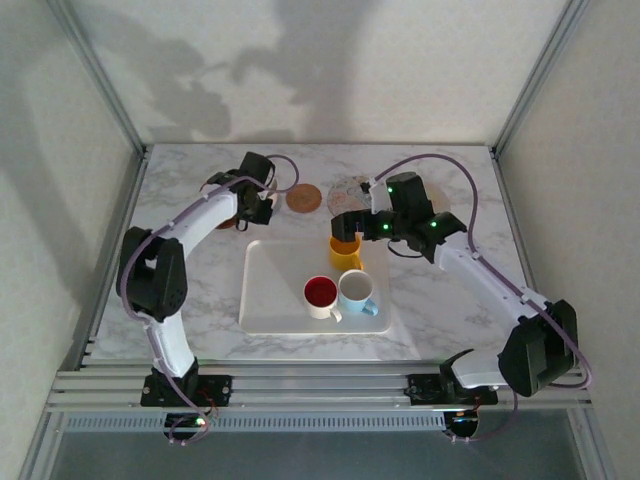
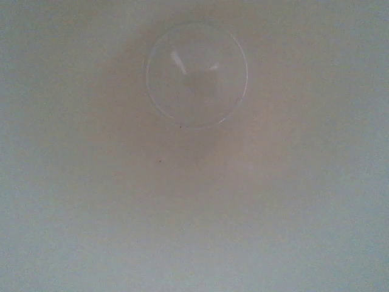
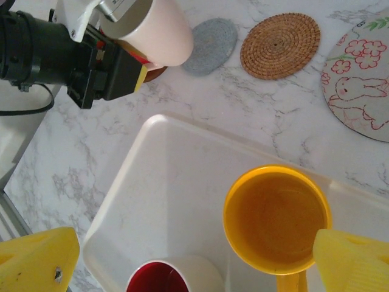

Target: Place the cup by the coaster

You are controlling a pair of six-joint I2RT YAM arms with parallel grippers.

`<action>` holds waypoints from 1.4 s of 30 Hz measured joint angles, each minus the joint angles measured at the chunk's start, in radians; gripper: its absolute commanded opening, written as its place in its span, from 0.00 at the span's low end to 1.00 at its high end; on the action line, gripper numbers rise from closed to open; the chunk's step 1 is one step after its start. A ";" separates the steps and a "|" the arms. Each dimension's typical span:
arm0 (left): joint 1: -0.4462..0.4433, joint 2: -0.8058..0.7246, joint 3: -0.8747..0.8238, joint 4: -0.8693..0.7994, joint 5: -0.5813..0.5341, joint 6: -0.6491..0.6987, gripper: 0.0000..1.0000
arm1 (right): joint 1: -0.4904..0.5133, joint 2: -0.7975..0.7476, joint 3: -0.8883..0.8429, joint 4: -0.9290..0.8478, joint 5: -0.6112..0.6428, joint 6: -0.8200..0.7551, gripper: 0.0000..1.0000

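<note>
A white cup [image 3: 159, 27] hangs tilted at the far left of the table, with my left gripper [image 1: 243, 210] shut on it. The left wrist view looks straight into its pale inside, the round bottom [image 2: 196, 74] showing. A dark red coaster [image 3: 155, 72] peeks out beneath it. Beside it lie a grey felt coaster [image 3: 209, 38], a woven coaster [image 3: 280, 45] and a bunny-print coaster [image 3: 358, 91]. My right gripper [image 3: 194, 267] is open over the white tray [image 3: 164, 182], its right finger [image 3: 352, 261] close to a yellow cup [image 3: 276, 219].
On the tray [image 1: 270, 300] also stand a cup with a red inside [image 1: 320, 293] and a light blue cup [image 1: 356, 290]. Marble tabletop lies open left of the tray and right of it. Frame posts bound the table's sides.
</note>
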 measured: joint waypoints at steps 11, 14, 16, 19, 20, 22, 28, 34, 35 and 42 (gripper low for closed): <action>0.030 0.163 0.130 0.002 0.016 0.042 0.00 | 0.000 0.068 0.029 0.009 -0.005 -0.022 0.99; 0.038 0.191 0.153 -0.003 0.016 0.053 0.00 | 0.000 0.080 0.035 0.010 -0.005 -0.031 0.99; 0.043 0.209 0.172 -0.005 0.016 0.056 0.00 | 0.000 0.092 0.045 0.010 -0.006 -0.033 0.99; 0.051 0.230 0.196 -0.005 0.016 0.060 0.00 | 0.000 0.114 0.062 0.010 -0.006 -0.034 0.99; 0.053 0.234 0.199 -0.005 0.016 0.060 0.00 | 0.000 0.120 0.065 0.011 -0.006 -0.036 0.99; 0.056 0.238 0.202 -0.005 0.016 0.061 0.00 | 0.000 0.131 0.070 0.011 -0.006 -0.040 0.99; 0.066 0.243 0.208 -0.007 0.028 0.068 0.00 | 0.000 0.146 0.079 0.011 -0.007 -0.043 0.99; 0.074 0.243 0.208 -0.008 0.035 0.074 0.05 | 0.000 0.149 0.083 0.011 -0.007 -0.043 0.99; 0.075 0.243 0.208 -0.008 0.035 0.075 0.06 | 0.000 0.150 0.084 0.011 -0.007 -0.043 0.99; 0.075 0.243 0.208 -0.008 0.039 0.075 0.09 | 0.000 0.150 0.084 0.011 -0.007 -0.043 0.99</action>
